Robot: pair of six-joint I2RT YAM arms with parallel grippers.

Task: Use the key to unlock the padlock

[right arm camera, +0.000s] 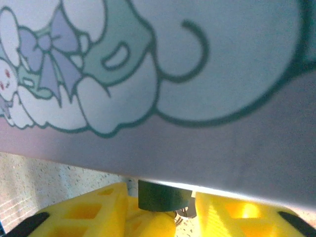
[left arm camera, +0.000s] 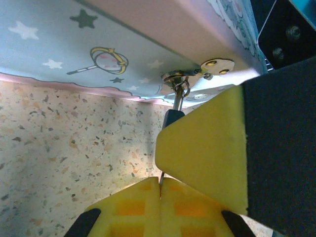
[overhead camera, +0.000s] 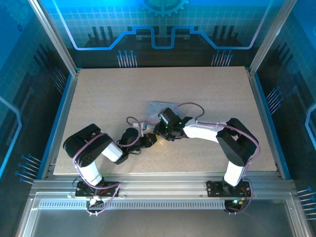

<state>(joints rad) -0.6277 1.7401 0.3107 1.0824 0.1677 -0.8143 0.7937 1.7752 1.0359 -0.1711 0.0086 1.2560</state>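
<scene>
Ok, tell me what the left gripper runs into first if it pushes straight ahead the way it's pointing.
Most likely the small metal lock on the edge of the printed case. The left gripper is shut on the key, whose shaft runs straight up to that lock, though depth is hard to judge.

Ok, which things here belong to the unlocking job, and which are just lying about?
Job:
padlock
key, stuck in the padlock's edge
left gripper, pinching the key
right gripper, at the padlock

Just there:
table
blue back panel
</scene>
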